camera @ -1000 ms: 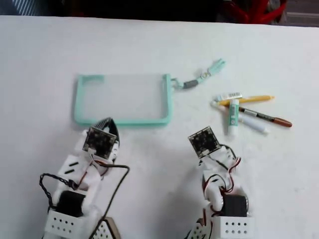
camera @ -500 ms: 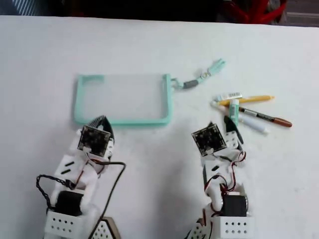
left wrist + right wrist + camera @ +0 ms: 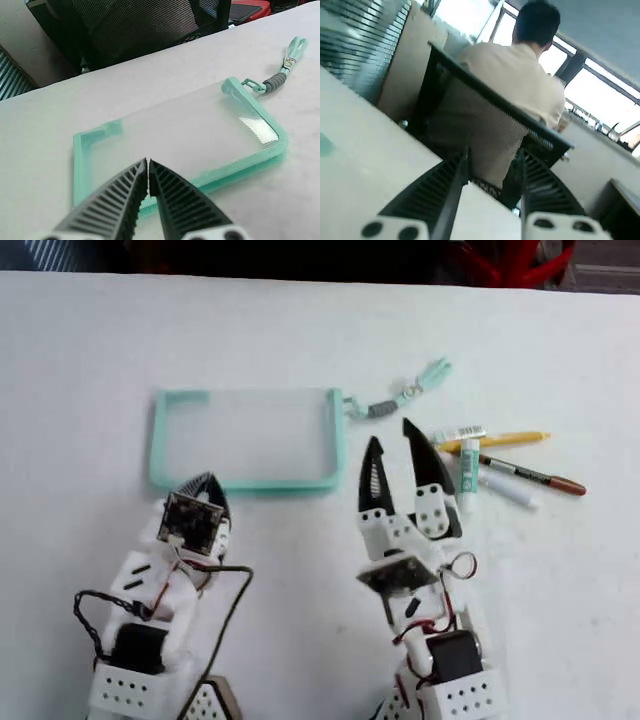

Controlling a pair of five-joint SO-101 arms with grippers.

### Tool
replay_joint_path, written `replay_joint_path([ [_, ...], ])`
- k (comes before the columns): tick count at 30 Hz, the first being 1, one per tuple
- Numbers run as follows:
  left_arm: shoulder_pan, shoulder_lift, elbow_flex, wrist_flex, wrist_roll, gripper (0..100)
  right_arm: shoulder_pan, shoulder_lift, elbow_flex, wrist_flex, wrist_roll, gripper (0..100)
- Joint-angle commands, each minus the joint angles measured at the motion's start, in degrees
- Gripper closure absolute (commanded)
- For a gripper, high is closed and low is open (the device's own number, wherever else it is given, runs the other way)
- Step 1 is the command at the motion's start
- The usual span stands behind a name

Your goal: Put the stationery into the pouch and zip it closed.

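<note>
The mint-edged clear pouch point(image 3: 246, 440) lies flat on the white table, its wrist strap point(image 3: 400, 398) trailing off to the right. In the left wrist view the pouch point(image 3: 200, 135) lies just beyond my left gripper point(image 3: 148, 172), whose fingers are shut. My left gripper point(image 3: 205, 484) sits at the pouch's near edge. The stationery lies in a small pile right of the pouch: a yellow pen point(image 3: 505, 440), a brown-capped marker point(image 3: 535, 477), a glue stick point(image 3: 467, 475) and a white pen point(image 3: 510, 490). My right gripper point(image 3: 392, 450) stands open just left of that pile, raised and empty; its own view has the gripper point(image 3: 490, 170) aimed past the table.
Broad bare table point(image 3: 300, 330) lies behind the pouch and to its left. A black mesh chair point(image 3: 130, 25) stands past the far edge. Red objects point(image 3: 510, 260) sit beyond the far right edge.
My right arm has swung up and forward, its gripper now open and raised beside the stationery. The left arm shifted only slightly along the pouch's near edge.
</note>
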Motion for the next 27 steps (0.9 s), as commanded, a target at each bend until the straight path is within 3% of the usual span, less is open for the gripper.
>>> replay_joint_path([
  [1, 2.59, -0.40, -0.18, 0.88, -0.44, 97, -3.21, 2.07, -6.51, -4.62, 0.18, 85.8],
  [4, 2.68, -0.40, -0.18, 0.97, -0.26, 97, -5.05, 9.89, -13.54, -3.74, -0.35, 85.8],
  [7, 3.56, -0.40, -0.18, 1.14, -0.09, 97, -5.58, 23.60, -23.47, -3.21, -7.21, 85.8],
  [22, 4.79, -0.31, -0.18, 1.23, -0.35, 97, 6.11, 101.32, -61.54, 1.01, -34.64, 85.4],
  [27, 4.79, -0.31, -0.18, 1.23, -0.35, 97, 11.21, 118.99, -82.29, 15.87, -44.04, 85.4],
])
